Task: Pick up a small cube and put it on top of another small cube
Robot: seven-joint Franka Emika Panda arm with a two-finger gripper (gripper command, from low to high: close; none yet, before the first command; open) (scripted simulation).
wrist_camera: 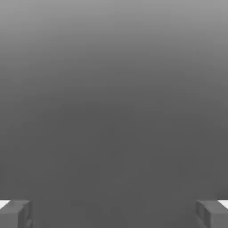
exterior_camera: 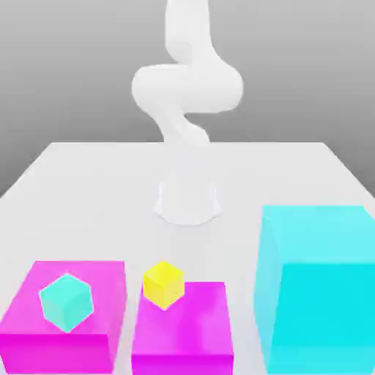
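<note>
On the table (exterior_camera: 88, 176), big cyan block (exterior_camera: 316, 286) apart from both pink slabs (exterior_camera: 62, 315); teal cube (exterior_camera: 67, 302) atop one, yellow cube (exterior_camera: 163, 284) at the other's edge; gripper (wrist_camera: 114, 213) wide, empty; risk: nudging yellow off, or clipping the block.

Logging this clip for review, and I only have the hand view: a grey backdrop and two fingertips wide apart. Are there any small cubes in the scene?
Observer: Yes, two. A small teal cube rests on the left magenta block, at the exterior view's left.
Operator: And the other?
Observer: A small yellow cube appears to sit at the far corner of the middle magenta block.
Operator: Anything else nearby?
Observer: A large cyan cube stands at the exterior view's right, apart from both blocks.
</note>
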